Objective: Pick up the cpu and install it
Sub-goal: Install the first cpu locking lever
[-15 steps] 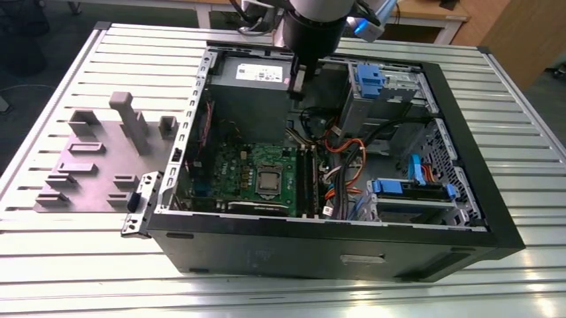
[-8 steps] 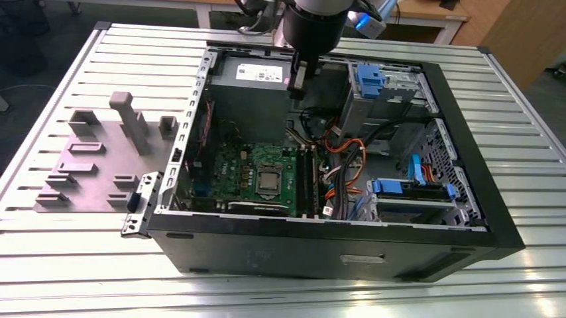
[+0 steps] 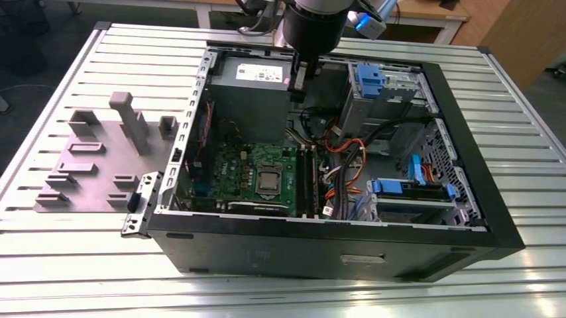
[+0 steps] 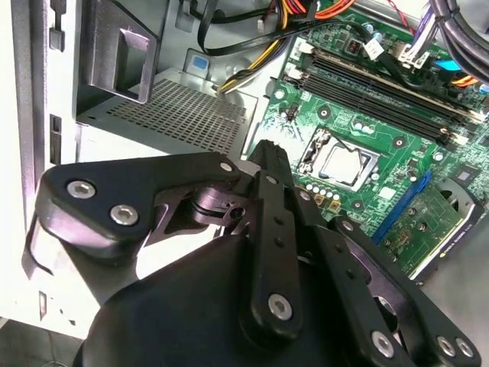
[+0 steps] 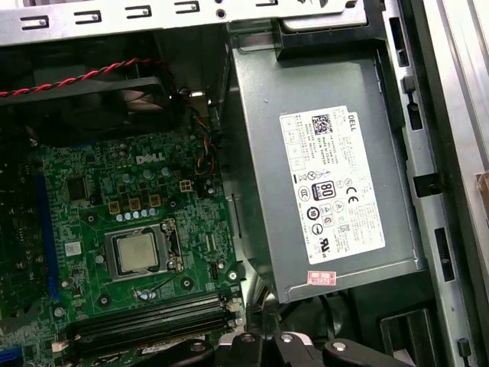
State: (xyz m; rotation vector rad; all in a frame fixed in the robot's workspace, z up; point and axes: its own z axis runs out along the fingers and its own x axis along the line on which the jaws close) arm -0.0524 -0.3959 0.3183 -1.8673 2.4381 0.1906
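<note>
CPU (image 5: 140,253) already seated in mobo (image 5: 99,229) socket; retention frame appears not yet latched; gripper (image 3: 297,83) above PSU (image 5: 321,176), jaws closed, holding nothing.

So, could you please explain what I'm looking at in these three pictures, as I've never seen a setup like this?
This is a single robot arm working over an opened desktop computer case that lies on its side on a slatted metal table.

The exterior view comes from a camera off the arm and takes in the whole scene. The two wrist views come from cameras riding on the arm, looking down into the case.

Inside lies the green motherboard. The cpu, a small silver-grey square, sits within the metal socket frame in the middle of the board. The big grey box with a white label is the power supply.

The black jointed part in the second wrist view is the robot's hand. It hangs above the power supply, apart from the cpu, and nothing can be seen in it. A grey fixture with upright blocks sits on the table beside the case.
</note>
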